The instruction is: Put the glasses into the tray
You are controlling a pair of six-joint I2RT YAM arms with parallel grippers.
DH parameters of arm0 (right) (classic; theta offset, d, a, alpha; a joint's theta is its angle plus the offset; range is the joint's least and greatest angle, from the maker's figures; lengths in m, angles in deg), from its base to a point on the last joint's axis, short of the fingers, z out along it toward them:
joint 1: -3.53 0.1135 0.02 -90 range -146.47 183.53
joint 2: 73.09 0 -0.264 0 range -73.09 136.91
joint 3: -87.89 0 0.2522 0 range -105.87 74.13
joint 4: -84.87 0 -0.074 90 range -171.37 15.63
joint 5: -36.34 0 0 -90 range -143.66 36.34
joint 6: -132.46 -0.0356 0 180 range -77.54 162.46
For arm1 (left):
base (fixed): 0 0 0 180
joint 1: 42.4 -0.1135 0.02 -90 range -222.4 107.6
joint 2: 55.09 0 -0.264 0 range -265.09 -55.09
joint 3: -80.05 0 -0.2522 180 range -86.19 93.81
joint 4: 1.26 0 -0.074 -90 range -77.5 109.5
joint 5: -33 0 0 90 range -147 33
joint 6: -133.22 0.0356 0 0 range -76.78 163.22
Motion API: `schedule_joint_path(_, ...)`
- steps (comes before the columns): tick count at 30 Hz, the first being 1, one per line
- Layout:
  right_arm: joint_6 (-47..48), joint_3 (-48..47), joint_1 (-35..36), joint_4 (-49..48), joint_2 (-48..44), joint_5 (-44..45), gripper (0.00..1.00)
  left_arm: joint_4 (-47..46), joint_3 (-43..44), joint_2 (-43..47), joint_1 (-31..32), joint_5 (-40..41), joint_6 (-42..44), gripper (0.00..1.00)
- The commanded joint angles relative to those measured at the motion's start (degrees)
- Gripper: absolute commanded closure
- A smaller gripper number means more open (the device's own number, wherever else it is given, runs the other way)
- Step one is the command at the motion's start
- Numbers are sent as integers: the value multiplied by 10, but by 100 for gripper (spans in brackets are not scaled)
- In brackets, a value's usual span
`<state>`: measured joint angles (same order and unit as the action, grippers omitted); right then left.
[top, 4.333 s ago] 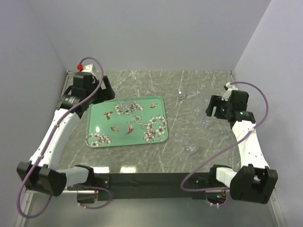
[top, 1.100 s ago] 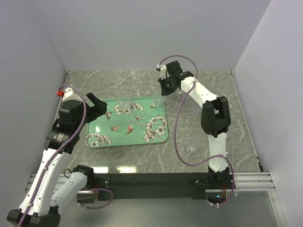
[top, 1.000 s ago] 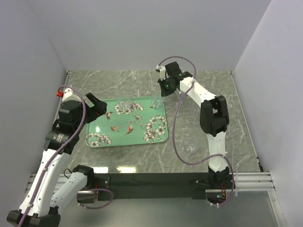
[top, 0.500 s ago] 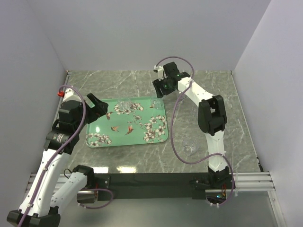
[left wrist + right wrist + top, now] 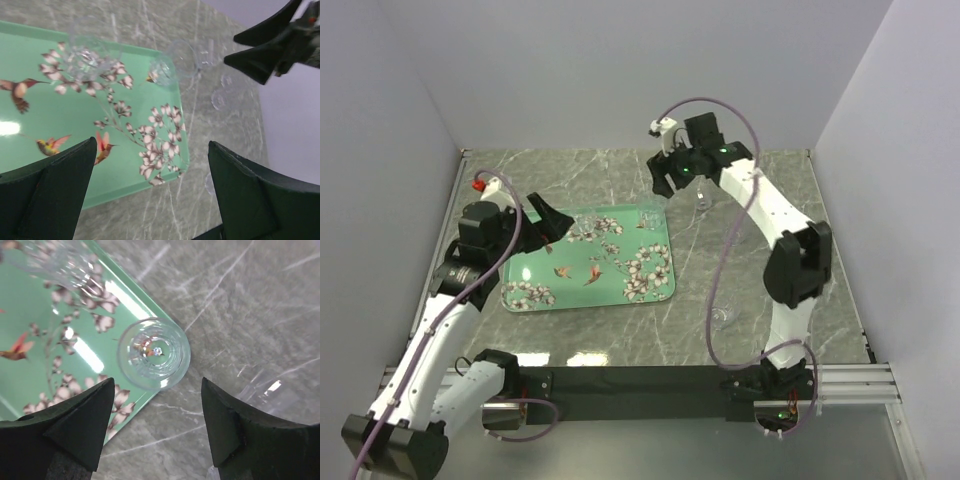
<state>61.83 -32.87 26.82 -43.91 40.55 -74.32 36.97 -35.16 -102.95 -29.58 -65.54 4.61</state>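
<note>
Top external view: saw one mint-green tray [image 5: 575, 292] on the grey marble table [image 5: 800, 190], long side running left to right, a bit slanted. Counted four little red-brown birds printed on it, with white blossom bunches. Spotted a corner glass [image 5: 648, 217] just inside the tray's far right corner. Spotted a stemmed glass [image 5: 702, 200] on the table just right of that corner, off the tray; could not tell upright or tipped. Found a near glass [image 5: 723, 316] on the table too, well apart from the tray, toward the near edge.

Right wrist view: looked straight down into the corner glass, standing up, mouth to the top, round and clear. Saw the right gripper [image 5: 157, 385] spread wide and holding nothing, not touching it.

Left wrist view: found a wide glass [image 5: 86, 49] on the tray's far side, over the blossoms. So counted two on the tray, at least two off it. Saw the left gripper [image 5: 152, 145] wide apart too, holding nothing, up over the tray.
</note>
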Motion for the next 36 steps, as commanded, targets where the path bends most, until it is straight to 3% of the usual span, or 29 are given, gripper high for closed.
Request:
schedule_joint_path(1, 37, 45, -18, 6, -97, -60, 23, -71, -7, -19, -1, -95, 22, 1)
schedule_joint_path(7, 65, 158, -47, 19, -213, -84, 24, -130, -8, -74, 3, -200, 20, 0)
schedule_joint_path(10, 80, 221, -82, 11, -280, -97, 24, -160, -4, -102, 33, -211, 18, 1)
schedule_joint_path(21, 80, 427, -194, 3, -475, -113, 24, -115, 100, -286, 282, -115, 84, 0)
schedule_joint_path(26, 63, 496, -252, 6, -543, -112, 24, -85, 158, -372, 367, -89, 100, 1)
schedule_joint_path(36, 48, 581, -309, 33, -664, -66, 24, -93, 196, -456, 462, -3, 66, 0)
